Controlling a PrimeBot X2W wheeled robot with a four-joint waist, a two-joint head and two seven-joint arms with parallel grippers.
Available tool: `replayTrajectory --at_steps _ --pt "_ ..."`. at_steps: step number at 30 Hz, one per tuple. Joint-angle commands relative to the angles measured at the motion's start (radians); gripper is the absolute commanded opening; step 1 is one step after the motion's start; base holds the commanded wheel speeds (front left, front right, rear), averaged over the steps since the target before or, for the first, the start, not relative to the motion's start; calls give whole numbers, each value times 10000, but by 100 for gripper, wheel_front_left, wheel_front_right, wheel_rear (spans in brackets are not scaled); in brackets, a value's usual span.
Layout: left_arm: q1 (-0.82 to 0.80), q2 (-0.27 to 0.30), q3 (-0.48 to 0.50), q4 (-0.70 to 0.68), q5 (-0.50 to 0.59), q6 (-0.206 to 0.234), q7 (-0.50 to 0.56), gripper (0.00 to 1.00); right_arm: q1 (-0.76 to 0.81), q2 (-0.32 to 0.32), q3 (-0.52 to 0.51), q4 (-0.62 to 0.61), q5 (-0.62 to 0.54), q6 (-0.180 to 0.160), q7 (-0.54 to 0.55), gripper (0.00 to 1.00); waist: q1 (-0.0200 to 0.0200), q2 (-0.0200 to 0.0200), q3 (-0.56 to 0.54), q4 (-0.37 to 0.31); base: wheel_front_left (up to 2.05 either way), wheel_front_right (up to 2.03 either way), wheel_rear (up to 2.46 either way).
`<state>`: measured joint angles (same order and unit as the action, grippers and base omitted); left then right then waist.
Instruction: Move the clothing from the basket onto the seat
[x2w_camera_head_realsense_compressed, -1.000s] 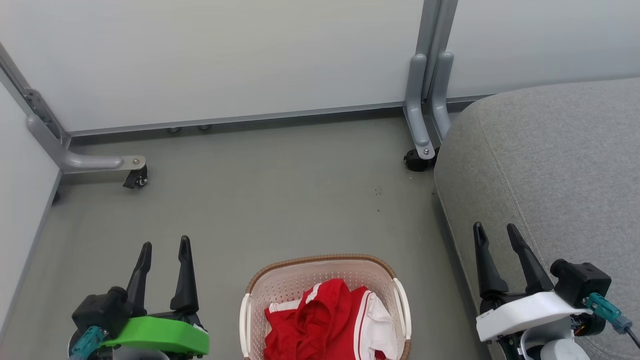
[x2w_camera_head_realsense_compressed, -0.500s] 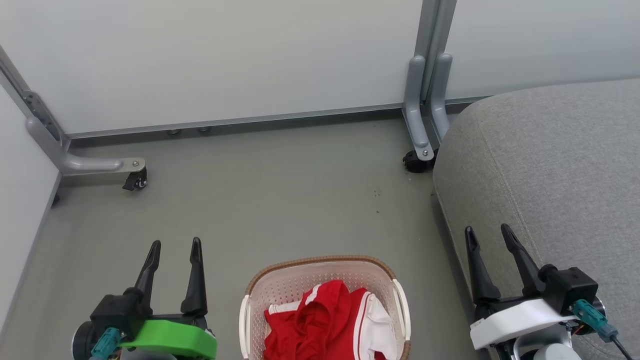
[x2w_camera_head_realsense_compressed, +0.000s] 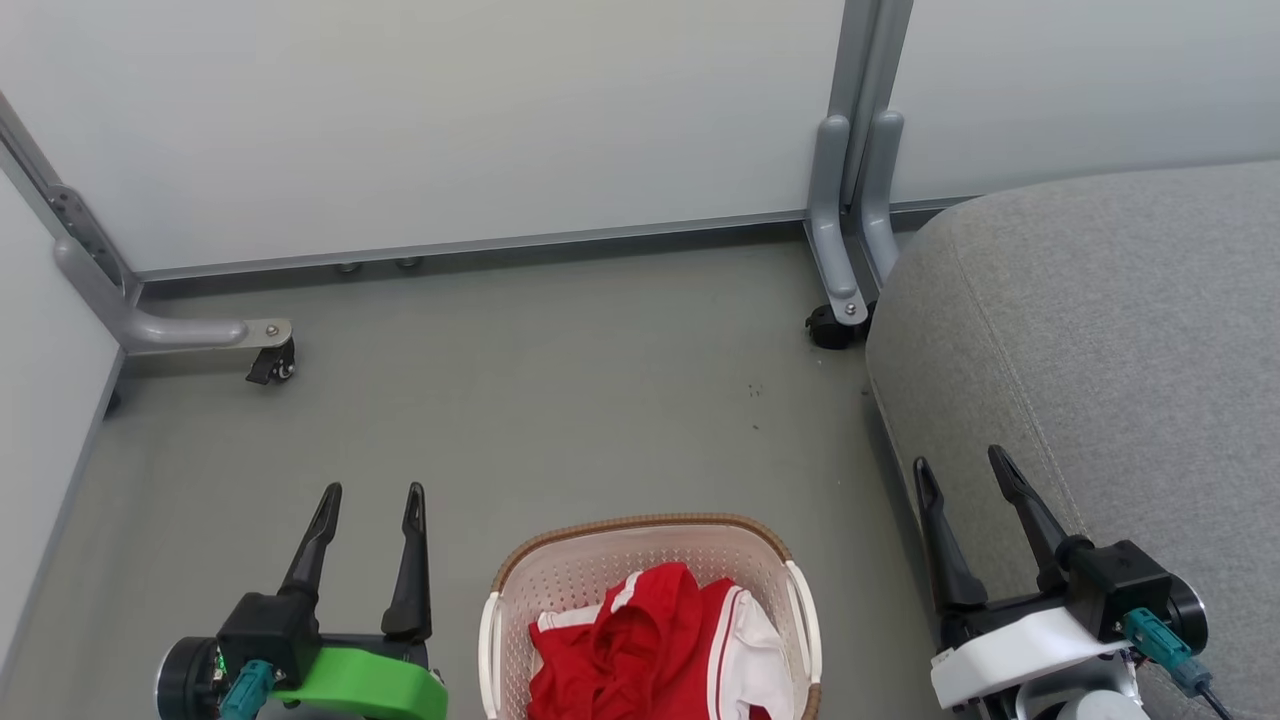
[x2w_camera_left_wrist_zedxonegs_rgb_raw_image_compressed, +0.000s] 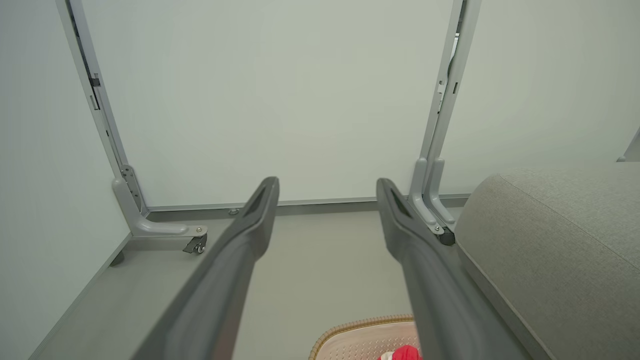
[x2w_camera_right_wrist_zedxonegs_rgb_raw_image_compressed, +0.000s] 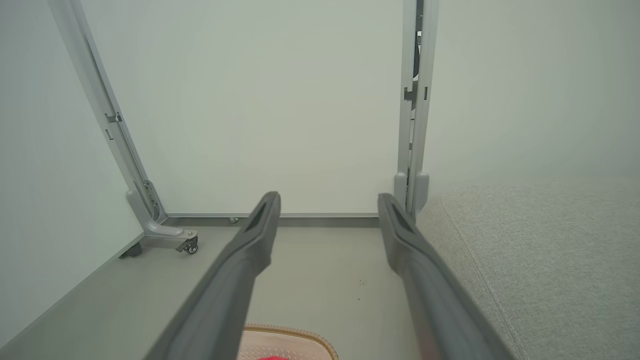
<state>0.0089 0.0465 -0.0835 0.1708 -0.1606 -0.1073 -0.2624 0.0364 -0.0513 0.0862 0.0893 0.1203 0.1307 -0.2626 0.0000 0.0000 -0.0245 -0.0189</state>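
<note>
Head view: my left pincer and my right pincer hover on either side of the basket, each with its fingers spread apart and nothing between them. The basket stands on the floor at the bottom middle of the frame. The clothing, a red heap with white trim, lies crumpled inside it. The seat, a broad light-grey cushion, rises just to the right of the basket, and my right pincer hangs over its near edge.

By my reckoning the job is at its opening step: no garment is gripped, and none lies on the part of the seat in view. The clothing sits between my two arms, lower than both sets of fingertips and nearer my body than they are. The next move, I judge, calls for one pincer to draw back and tip down into the basket. It would then close on a raised fold of red cloth, lift it clear of the brown rim and carry it right onto the cushion.
</note>
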Motion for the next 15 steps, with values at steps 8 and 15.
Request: replayTrajectory --at_steps 8,15 --pt "55 68 35 73 101 -70 -36 100 139 -42 38 -4 2 1 -31 100 0 0 -42 11 0 0 0" --pt "104 69 25 105 128 -94 -36 100 165 -45 94 49 35 1 -31 100 0 0 -78 3 0 0 0"
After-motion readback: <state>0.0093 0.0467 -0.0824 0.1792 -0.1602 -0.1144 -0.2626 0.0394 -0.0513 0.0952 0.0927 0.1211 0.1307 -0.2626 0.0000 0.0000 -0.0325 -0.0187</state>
